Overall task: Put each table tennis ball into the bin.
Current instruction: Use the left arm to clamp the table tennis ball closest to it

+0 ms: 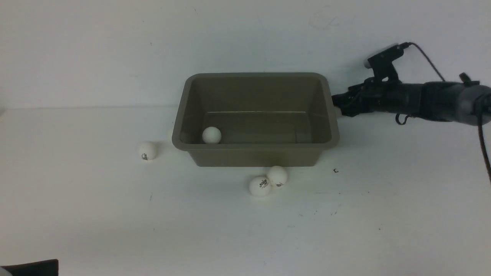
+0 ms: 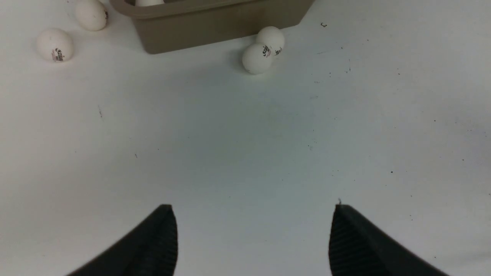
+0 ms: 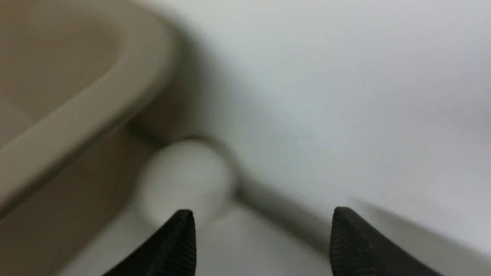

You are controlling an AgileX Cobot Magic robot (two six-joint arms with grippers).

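Observation:
The taupe bin [image 1: 255, 157] stands mid-table with one white table tennis ball [image 1: 211, 135] inside near its front left corner. Two balls [image 1: 260, 186] [image 1: 277, 175] touch each other just in front of it, and another [image 1: 147, 150] lies to its left. In the left wrist view a further ball [image 2: 91, 14] lies near the bin's [image 2: 215, 27] left end. My right gripper [image 1: 336, 105] is at the bin's right end, open [image 3: 262, 212]. A blurred ball [image 3: 184, 180] lies against the bin's outer wall just past one fingertip [image 3: 184, 230]. My left gripper [image 2: 253, 209] is open over bare table.
The white table runs back to a white wall behind the bin. A small dark speck [image 1: 335, 170] lies right of the two front balls. The right arm's cable [image 1: 484, 145] hangs at the far right edge.

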